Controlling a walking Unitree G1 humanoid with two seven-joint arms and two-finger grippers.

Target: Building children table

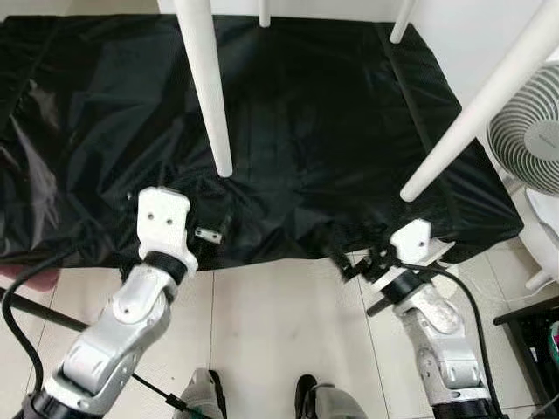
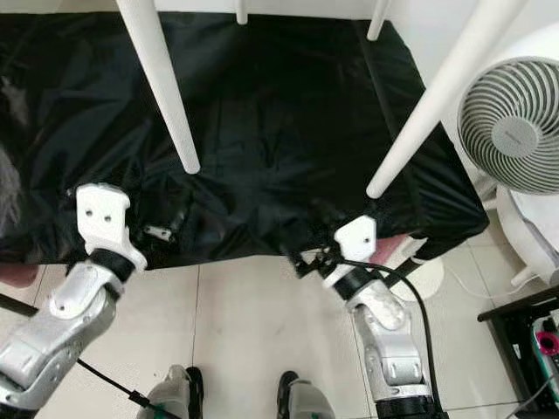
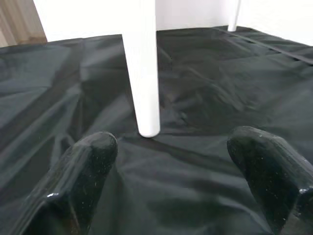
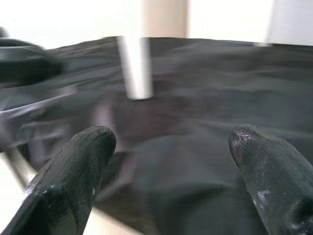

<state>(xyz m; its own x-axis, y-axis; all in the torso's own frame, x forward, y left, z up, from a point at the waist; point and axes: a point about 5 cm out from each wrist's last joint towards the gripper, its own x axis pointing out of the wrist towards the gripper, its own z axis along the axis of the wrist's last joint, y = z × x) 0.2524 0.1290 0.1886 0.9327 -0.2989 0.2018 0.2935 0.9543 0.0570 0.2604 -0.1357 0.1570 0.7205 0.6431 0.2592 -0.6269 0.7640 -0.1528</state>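
The little white table stands on a black sheet [image 1: 332, 113]. One table leg [image 3: 143, 73] is just ahead of the left pincer [image 3: 171, 181], and another leg [image 1: 476, 113] is above the right pincer [image 4: 171, 181]. Both pincers are apart and hold nothing. I think a quick push could bump a leg and tip the table.

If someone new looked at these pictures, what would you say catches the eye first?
Probably the white table legs, which stand on a black cloth that covers a table top. Next, the left gripper and right gripper, both open and empty at the cloth's near edge. A white fan stands off to the right.
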